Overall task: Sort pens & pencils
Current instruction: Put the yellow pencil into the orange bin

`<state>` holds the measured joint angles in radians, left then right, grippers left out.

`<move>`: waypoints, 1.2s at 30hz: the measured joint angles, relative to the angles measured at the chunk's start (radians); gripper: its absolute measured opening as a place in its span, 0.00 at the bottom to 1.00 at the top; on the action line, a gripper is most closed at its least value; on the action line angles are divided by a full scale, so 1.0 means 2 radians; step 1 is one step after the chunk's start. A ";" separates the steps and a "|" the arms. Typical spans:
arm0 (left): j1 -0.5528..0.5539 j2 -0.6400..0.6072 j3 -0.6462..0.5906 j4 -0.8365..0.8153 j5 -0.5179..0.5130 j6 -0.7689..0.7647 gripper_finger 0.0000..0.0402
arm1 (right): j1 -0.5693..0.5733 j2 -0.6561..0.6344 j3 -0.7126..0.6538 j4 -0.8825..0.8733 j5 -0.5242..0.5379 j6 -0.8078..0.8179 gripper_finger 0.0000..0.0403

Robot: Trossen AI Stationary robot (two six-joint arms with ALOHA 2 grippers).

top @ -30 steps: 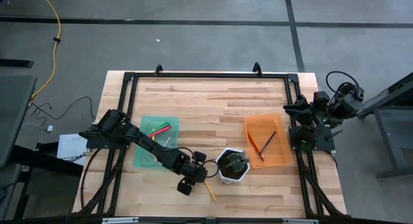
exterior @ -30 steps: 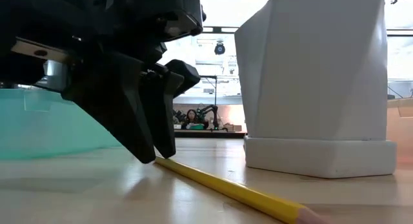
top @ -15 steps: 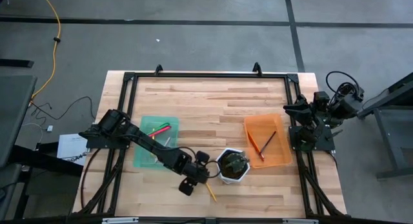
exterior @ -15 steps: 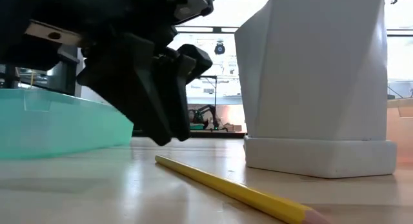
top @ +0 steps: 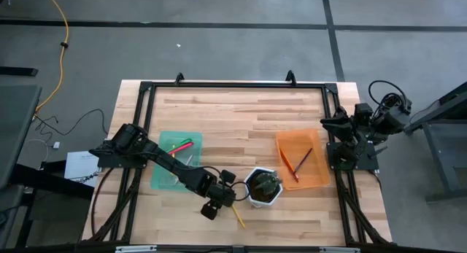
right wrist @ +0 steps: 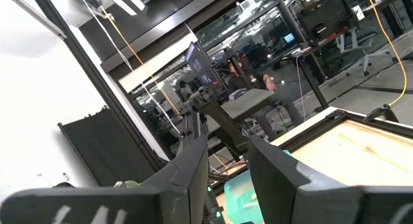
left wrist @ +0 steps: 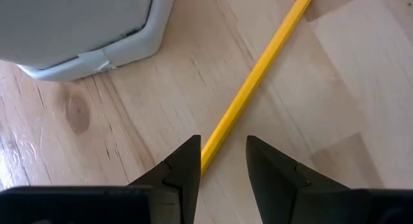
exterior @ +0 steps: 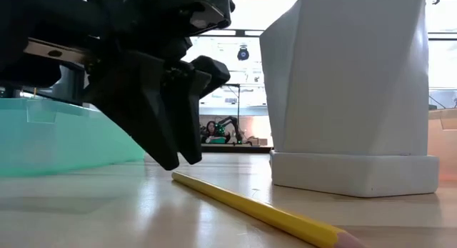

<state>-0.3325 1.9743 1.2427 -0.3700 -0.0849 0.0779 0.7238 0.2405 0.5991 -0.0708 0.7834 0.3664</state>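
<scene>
Low view first: my left gripper (exterior: 178,159) has dropped back toward the wooden table (exterior: 107,212) since half a second ago, when its tips were lifted clear. Now the dark fingers hang just above the far end of the thin yellow hexagonal pencil (exterior: 257,211), not quite touching it. A second ago the tips were pressed right down at that end, so I have gone down, up, and partway down again without picking anything up.

From the left wrist view, my fingers (left wrist: 184,166) stand a little apart, with the pencil's end lying in the gap between them. I judge this a re-try of the grasp; the pencil has not shifted at all across the three moments.

Seen from above, the pencil (top: 238,216) lies on bare wood just beside the white faceted plant pot (top: 263,187). The translucent green tray (top: 157,176) holds pens and the translucent orange tray (top: 319,176) holds two pencils, unchanged. My right gripper (right wrist: 229,162) waits parked at the table's right edge, fingers apart, as before.
</scene>
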 joint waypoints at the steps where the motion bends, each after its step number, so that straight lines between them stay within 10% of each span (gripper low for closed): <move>1: 0.000 0.000 0.000 0.001 -0.002 -0.001 0.28 | 0.000 0.000 0.000 0.000 0.000 0.000 0.25; 36: 0.029 0.000 0.000 -0.025 0.050 0.019 0.28 | 0.000 0.000 0.000 0.000 0.000 -0.004 0.25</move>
<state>-0.2749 1.9747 1.2427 -0.4202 0.0147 0.1156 0.7239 0.2405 0.5991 -0.0715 0.7830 0.3588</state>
